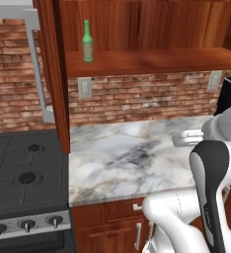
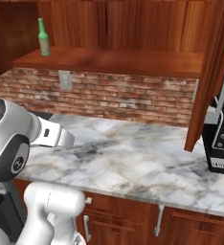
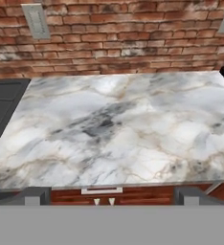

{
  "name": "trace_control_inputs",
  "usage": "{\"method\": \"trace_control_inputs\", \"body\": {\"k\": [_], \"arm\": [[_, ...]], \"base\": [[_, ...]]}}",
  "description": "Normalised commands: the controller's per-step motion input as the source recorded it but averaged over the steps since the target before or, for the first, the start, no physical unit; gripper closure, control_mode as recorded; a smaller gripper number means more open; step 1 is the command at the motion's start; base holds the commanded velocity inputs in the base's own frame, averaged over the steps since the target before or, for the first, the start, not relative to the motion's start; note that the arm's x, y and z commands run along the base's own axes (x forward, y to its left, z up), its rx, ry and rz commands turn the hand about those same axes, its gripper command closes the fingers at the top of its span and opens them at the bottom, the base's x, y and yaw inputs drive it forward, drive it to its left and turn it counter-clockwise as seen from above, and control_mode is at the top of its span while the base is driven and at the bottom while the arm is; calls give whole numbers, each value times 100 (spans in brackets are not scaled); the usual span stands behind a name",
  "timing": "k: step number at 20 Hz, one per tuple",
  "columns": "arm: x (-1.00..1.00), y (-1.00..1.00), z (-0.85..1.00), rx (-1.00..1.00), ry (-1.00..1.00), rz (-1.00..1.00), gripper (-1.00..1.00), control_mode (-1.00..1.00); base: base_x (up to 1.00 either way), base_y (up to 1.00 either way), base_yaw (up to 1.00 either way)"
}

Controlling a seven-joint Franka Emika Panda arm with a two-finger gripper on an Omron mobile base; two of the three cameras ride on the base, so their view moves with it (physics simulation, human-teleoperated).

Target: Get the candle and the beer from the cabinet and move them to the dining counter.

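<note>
At the left end of the cabinet (image 1: 152,29) shelf, near its front edge, we see the beer (image 1: 88,42) upright, doors swung open. Below lie a brick wall (image 1: 137,96), a marble worktop (image 1: 132,153) and a stove (image 1: 23,173) at its left edge. Our gripper (image 3: 112,195) hangs above the worktop's front edge, jaws spread fully, gripping nothing.

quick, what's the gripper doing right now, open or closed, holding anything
Gripper: open, holding nothing, above the marble worktop.
</note>
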Motion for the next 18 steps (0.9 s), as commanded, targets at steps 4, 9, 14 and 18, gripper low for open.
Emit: {"method": "trace_control_inputs", "body": {"k": [4, 9, 14, 18], "arm": [[0, 0, 0, 0, 0, 0, -100, 100], [0, 0, 0, 0, 0, 0, -100, 100], [0, 0, 0, 0, 0, 0, -100, 100], [0, 0, 0, 0, 0, 0, -100, 100]], "base": [[43, 0, 0], [34, 0, -2], [34, 0, 0], [13, 0, 0]]}}
